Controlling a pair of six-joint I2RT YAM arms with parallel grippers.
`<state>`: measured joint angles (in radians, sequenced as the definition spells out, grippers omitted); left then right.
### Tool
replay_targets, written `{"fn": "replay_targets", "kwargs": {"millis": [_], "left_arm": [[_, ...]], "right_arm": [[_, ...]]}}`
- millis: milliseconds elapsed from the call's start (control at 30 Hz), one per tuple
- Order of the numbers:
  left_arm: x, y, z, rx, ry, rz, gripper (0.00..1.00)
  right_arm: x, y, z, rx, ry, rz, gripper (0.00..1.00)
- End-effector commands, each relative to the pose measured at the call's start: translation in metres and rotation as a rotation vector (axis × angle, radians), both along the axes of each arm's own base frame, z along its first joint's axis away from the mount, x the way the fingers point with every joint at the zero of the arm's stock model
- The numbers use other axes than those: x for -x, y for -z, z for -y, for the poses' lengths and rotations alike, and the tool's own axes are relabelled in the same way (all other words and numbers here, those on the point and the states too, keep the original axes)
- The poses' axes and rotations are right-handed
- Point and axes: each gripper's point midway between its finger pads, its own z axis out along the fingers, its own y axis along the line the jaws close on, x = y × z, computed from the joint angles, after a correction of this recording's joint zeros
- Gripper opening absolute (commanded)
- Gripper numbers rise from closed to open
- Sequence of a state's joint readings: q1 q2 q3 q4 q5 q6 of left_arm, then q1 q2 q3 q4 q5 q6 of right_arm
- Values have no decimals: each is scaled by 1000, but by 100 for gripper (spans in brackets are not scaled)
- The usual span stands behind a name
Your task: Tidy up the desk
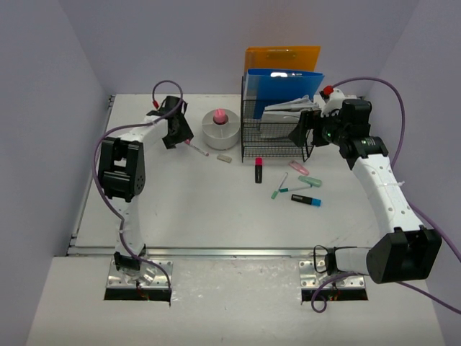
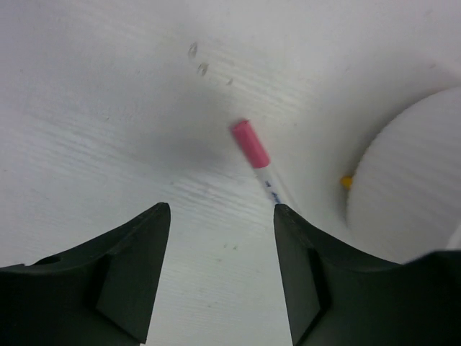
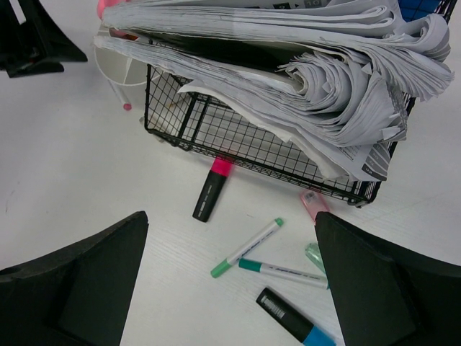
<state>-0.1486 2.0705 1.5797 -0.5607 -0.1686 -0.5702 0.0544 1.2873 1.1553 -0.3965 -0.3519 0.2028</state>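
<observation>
Over the flat white desk [image 1: 216, 216] spread beneath both arms, the left gripper [image 2: 221, 213], jaws parted and empty, seems to be lining up on the slim white pink-capped pen [image 2: 252, 148], which it must next straddle and pinch, while the right gripper [image 3: 230, 220] gapes idle.

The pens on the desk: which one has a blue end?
The black marker lying nearest the robot's bases. The other black marker ends in pink; the thin white pens beside it have green caps.

The left gripper [image 1: 175, 138] is hovering above a thin pen [image 1: 197, 150] lying beside a white holder [image 1: 221, 130]. The right gripper [image 1: 297, 134] is facing the wire rack [image 1: 274, 148], possibly touching it; markers [image 1: 258, 171] are lying nearby.
</observation>
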Motion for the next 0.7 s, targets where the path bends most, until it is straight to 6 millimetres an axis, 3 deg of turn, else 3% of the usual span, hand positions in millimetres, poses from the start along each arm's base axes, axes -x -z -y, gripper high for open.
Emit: {"fn": "replay_targets", "kwargs": {"millis": [0, 167, 667], "left_arm": [[-49, -36, 4, 26, -34, 118, 55], [-65, -22, 2, 2, -50, 90, 54], [-60, 7, -1, -19, -48, 32, 53]], "right_arm": [[-4, -10, 0, -6, -4, 44, 99], [-5, -10, 0, 3, -9, 45, 99], [-5, -6, -1, 6, -19, 31, 99]]}}
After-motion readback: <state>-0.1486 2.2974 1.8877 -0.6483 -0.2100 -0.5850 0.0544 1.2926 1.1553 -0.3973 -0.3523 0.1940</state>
